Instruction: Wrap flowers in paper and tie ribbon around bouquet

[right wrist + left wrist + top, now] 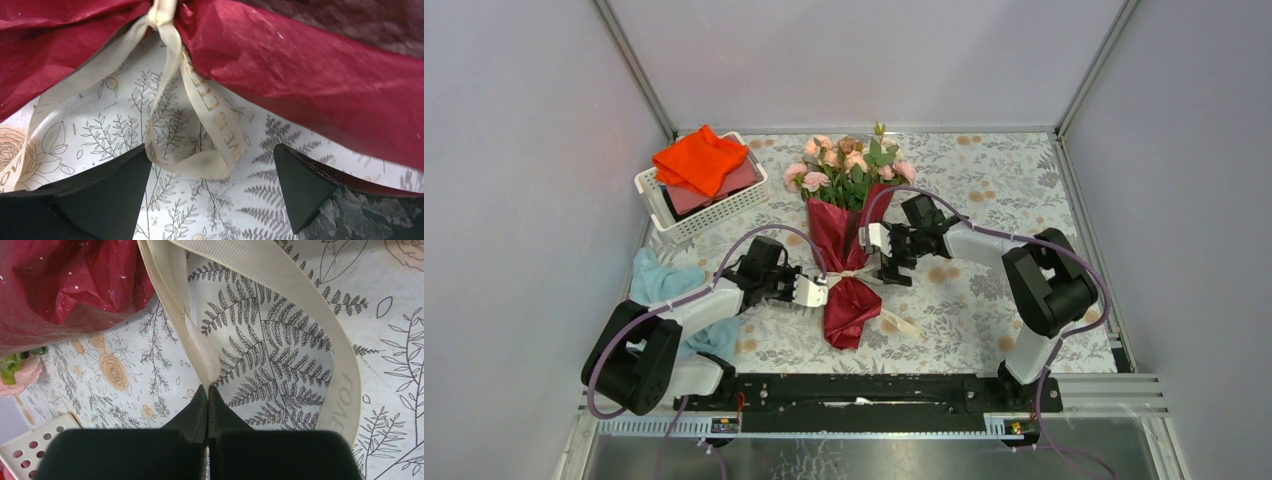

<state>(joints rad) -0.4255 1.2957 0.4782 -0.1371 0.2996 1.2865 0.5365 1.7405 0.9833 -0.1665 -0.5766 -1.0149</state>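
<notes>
From above, the bouquet (pixel 848 255) is seen lying on the table (pixel 994 180) between the left gripper (pixel 816 291) and right gripper (pixel 875 246). At the left wrist, the ribbon (pixel 300 295) is pinched in closed jaws. At the right wrist, jaws are spread wide beside the tied paper (pixel 310 65).

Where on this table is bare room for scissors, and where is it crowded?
Bare: the far right corner, between the flowers and the right wall; also the near strip between the paper and the right arm's base. Crowded: the middle, where the left gripper and the right gripper flank the ribbon, and the left side with the basket and blue cloth.
</notes>
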